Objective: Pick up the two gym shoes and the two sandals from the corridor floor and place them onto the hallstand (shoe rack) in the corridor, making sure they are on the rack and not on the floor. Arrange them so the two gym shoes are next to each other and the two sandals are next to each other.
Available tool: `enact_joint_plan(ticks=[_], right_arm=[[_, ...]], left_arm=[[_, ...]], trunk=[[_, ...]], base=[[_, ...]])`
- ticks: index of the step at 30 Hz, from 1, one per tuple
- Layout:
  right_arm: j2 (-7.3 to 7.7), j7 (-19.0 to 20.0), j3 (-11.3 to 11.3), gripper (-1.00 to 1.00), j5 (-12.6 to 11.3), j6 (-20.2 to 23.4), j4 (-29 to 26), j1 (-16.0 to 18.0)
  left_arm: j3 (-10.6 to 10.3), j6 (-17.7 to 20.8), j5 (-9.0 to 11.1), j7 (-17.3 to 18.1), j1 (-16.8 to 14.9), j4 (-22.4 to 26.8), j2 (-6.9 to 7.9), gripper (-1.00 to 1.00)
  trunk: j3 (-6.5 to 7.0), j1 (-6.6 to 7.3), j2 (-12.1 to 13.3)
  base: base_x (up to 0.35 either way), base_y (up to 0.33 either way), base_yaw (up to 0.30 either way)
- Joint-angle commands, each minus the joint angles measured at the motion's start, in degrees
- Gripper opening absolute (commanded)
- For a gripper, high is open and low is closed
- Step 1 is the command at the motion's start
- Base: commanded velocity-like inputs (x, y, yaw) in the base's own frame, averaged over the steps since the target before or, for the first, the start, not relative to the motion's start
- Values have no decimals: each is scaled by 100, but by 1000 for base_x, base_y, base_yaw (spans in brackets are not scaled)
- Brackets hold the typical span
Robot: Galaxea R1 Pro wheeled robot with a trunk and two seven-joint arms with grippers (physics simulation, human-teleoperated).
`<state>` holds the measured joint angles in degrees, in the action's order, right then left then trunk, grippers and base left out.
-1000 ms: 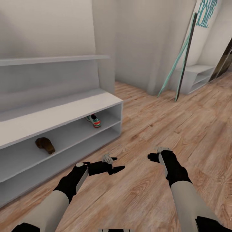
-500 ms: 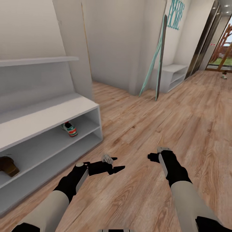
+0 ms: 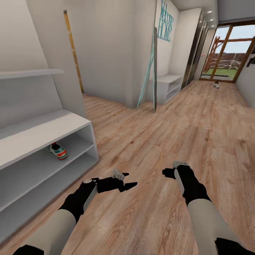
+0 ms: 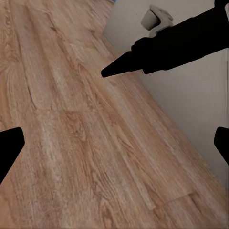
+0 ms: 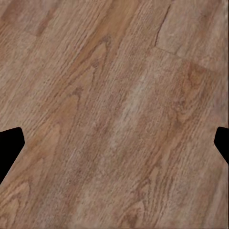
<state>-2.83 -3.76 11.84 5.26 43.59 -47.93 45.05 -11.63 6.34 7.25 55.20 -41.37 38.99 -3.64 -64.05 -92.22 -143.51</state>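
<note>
two grippers low in the head view, both empty. my left gripper (image 3: 124, 180) sits lower centre-left, fingers spread wide with nothing between them; in the left wrist view its dark fingertips (image 4: 10, 145) stand far apart at the frame edges over bare planks. my right gripper (image 3: 173, 169) sits lower centre-right; in the right wrist view its fingertips (image 5: 10, 143) also stand well apart at the edges, so it's wide too, nothing held. in the left wrist view the right arm's black finger crosses the upper right, in front of a pale grey panel (image 4: 191, 95).

corridor floor (image 3: 170, 141), light brown wood plank, runs under both arms and up to the upper right of the frame.

hallstand (image 3: 42, 131) is at left and lower left, pale grey-white, thick bench top, two low shelves. one gym shoe (image 3: 58, 151) stands on the upper low shelf near the open end, cream with green stripes and a red-orange sole.

far down the corridor, upper right, a small object (image 3: 216, 85) lies on the floor before the glass door (image 3: 226, 53); too small to tell what it is. a teal and a dark pole (image 3: 154, 71) lean on the wall at upper centre, beside a second small white rack (image 3: 170, 85).
</note>
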Motion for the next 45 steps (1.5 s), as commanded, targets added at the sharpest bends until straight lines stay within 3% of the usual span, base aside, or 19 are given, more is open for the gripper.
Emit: enact_joint_plan(ticks=[1, 14, 22, 25, 26, 28, 30, 35, 38, 45], right_arm=[[-7, 23, 20, 100, 54, 27, -6, 4], [-7, 23, 20, 100, 54, 27, -6, 4], [-7, 22, 20, 100, 54, 27, -6, 4], [-7, 22, 21, 100, 54, 27, -6, 4], [-7, 23, 20, 100, 54, 27, -6, 4], [-7, 28, 20, 100, 54, 27, -6, 4], [-7, 38, 20, 100, 54, 27, -6, 4], [-7, 49, 20, 100, 54, 34, -6, 4], [-7, 50, 20, 100, 54, 35, -6, 4], [-7, 45, 15, 100, 61, 36, -6, 4]], left_arm=[[-15, 60, 57, 8, -2, 1, 4, 100], [-15, 60, 60, 8, -2, -67, 4, 100], [-10, 60, 66, 6, -2, -168, 6, 100], [80, 60, 66, -79, -2, -171, 19, 100], [295, 60, 64, -337, -2, -172, 26, 100], [498, 60, 58, -673, -2, -172, 25, 100], [695, 60, 52, -1372, -2, -168, 16, 100], [814, 64, 59, -2771, -2, -135, -16, 100], [832, 66, 64, -3165, -2, -132, -99, 100], [853, 61, 66, -3302, -2, -160, -223, 100]], trunk=[[-2, 1, -1], [24, 1, -1], [40, 1, -1], [48, 1, -1], [51, 1, -1], [58, 1, -1], [62, 1, -1], [67, 1, -1], [68, 1, -1], [68, 1, -1]], base=[[0, 0, -300], [12, 0, -300], [289, 0, -300], [342, 0, -300], [346, 0, -300], [347, 0, -300], [347, 0, -300], [347, 0, -300], [347, 0, -300], [348, -46, -215]])
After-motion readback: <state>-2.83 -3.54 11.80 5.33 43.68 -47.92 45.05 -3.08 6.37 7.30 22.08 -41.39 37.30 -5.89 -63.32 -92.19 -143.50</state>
